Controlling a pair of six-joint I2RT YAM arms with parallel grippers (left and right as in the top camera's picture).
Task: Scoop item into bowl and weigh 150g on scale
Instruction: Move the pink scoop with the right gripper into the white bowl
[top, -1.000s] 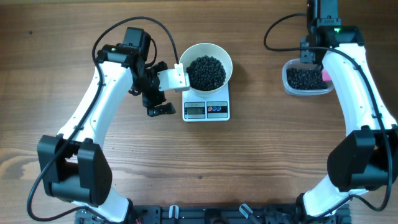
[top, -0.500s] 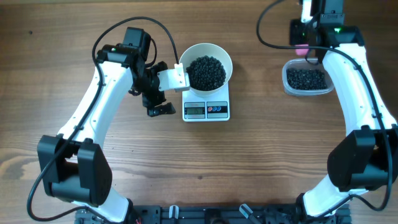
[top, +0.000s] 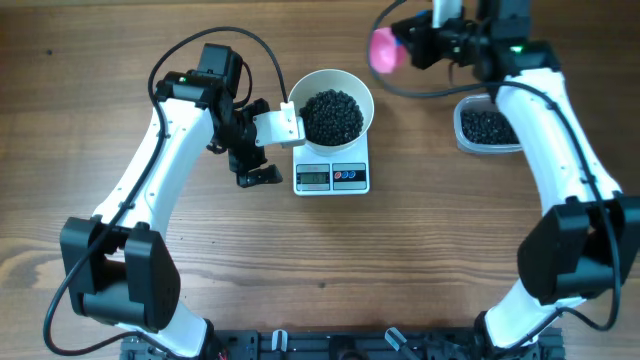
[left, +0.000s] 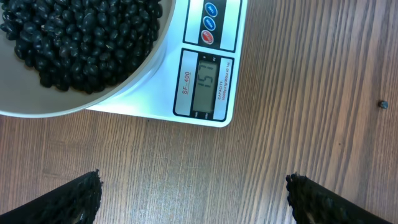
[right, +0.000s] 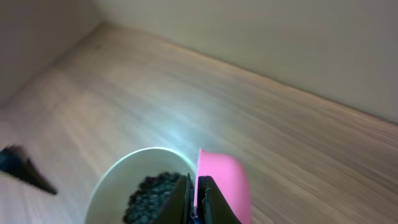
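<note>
Your right gripper (right: 196, 199) sits at the bottom edge, its two dark fingers pinched tight on a pink scoop (right: 222, 180). Just left of it you see the white bowl (right: 109, 180) with black beans (right: 152, 191) heaped inside (everything looks blurred). Beyond lies the wooden table (right: 186, 93), then a pale wall (right: 280, 37).

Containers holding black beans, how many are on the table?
2. The white bowl sits on the scale at centre; the clear tub is at the right, partly hidden by the right arm.
</note>
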